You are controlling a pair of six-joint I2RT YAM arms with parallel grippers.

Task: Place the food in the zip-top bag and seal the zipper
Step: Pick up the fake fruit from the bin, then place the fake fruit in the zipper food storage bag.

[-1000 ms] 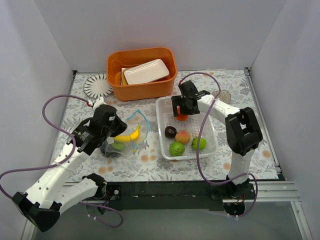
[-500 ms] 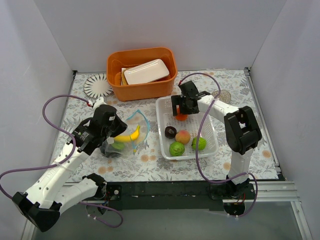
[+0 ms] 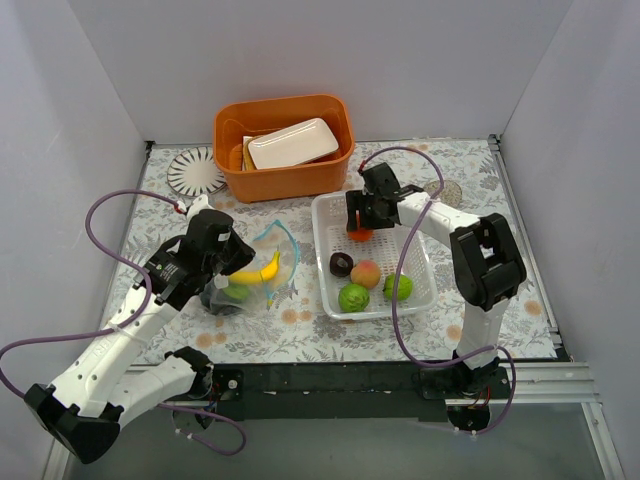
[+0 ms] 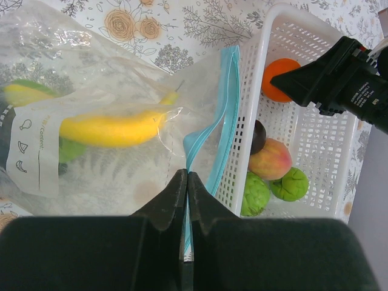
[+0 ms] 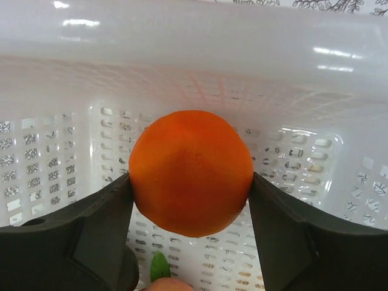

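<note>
Grips the orange (image 5: 191,173) between the right gripper's (image 5: 191,182) fingers, low over the far end of the basket (image 5: 182,36) — barely shifted from a second ago, so probably just beginning the lift. Pinches the bag (image 4: 91,73) at its zipper (image 4: 229,103) with the left gripper (image 4: 187,182) — banana (image 4: 109,128) already inside.

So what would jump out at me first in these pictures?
A bright orange clamped in the right pincer, at the far end of the white basket. To its left, the left pincer pinches the teal-edged mouth of a clear zip-top bag with a yellow banana inside.
</note>
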